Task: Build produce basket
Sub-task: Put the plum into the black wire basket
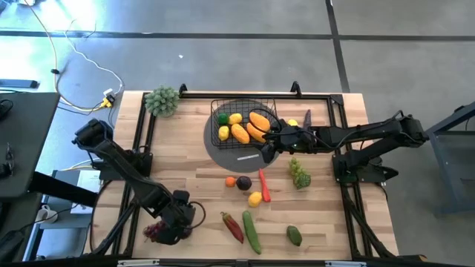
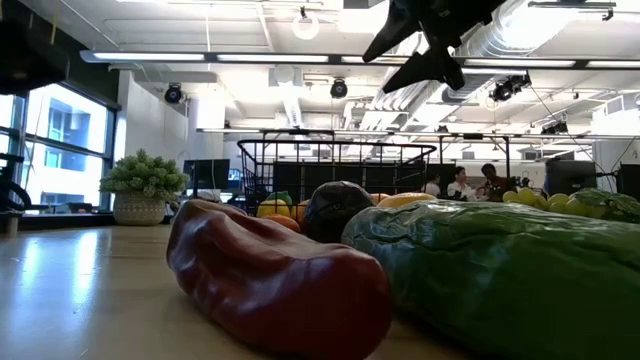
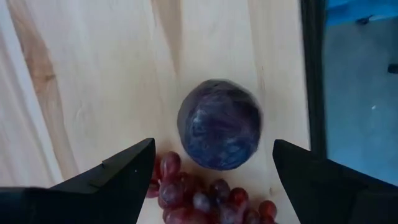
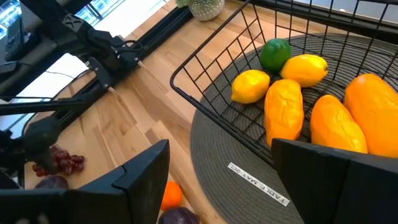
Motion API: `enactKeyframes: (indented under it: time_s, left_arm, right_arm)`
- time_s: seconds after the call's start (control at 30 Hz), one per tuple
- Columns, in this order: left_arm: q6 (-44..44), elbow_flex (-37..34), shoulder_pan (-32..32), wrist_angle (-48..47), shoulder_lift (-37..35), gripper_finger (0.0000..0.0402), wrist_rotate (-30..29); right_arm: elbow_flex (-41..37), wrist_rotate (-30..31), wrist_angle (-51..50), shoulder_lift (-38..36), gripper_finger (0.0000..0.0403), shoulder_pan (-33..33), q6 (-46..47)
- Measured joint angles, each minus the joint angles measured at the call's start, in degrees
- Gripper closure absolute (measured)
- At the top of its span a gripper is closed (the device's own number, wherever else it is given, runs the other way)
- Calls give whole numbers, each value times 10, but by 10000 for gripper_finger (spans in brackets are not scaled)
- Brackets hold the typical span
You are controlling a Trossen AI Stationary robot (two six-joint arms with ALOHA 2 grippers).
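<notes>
Black wire forms the basket [image 1: 243,122], which sits on a grey round mat [image 1: 239,152] at the far middle of the wooden table [image 1: 193,185]. It holds two lemons [image 4: 250,85], a lime [image 4: 274,53] and three mangoes [image 4: 283,111]. The right gripper [image 1: 269,148] hangs just beside the basket's near right corner, fingers spread wide with nothing between them. The left gripper [image 1: 167,226] is low over the table's near left corner, its fingers [image 3: 121,174] also wide apart and empty, straddling a bunch of red-purple grapes [image 3: 199,196] and a dark purple round fruit [image 3: 219,124] lying against it. More produce lies loose near the front: green grapes [image 1: 299,175], a red chilli [image 1: 263,185], a cucumber [image 1: 251,231] and an avocado [image 1: 295,235].
</notes>
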Motion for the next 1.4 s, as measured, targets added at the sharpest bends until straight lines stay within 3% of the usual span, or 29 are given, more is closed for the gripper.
enactKeyframes:
  time_s: [0.47, 0.97, 1.4]
  left_arm:
    - [14, -1, 1, 37, 50, 87, 37]
    - [0, 0, 2, 65, 98, 90, 29]
    - [3, 0, 3, 66, 98, 182, 21]
  right_arm:
    - [0, -3, -10, 0, 141, 0, 0]
    - [0, -5, -22, 0, 141, 18, 0]
    - [0, 3, -31, 0, 141, 38, 15]
